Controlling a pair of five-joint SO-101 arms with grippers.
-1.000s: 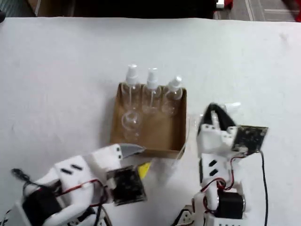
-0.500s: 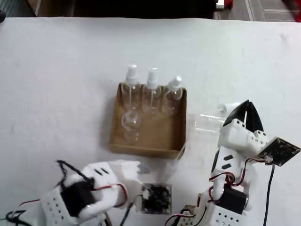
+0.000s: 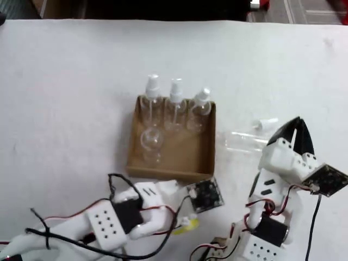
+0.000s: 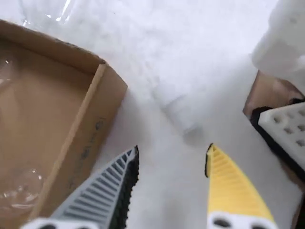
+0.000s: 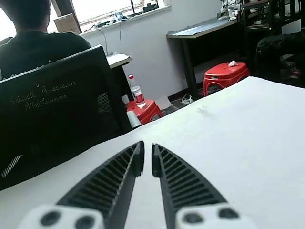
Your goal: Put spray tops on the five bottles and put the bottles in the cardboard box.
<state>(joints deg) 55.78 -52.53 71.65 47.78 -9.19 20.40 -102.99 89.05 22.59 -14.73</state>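
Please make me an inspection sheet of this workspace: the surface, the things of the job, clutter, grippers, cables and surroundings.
Surface: white table.
Job's things: cardboard box mid-table; three bottles with spray tops stand at its far wall; fourth bottle is also inside, top cannot be told; fifth bottle lies on the table beside the box, with a loose spray top close by.
Clutter: nothing seen.
Grippers: left gripper open, over the table by a box corner; right gripper shut, pointing upward, near the lying bottle.
Cables: red and black wires on the left arm; black cable at the right arm.
Surroundings: black chair, red stools.
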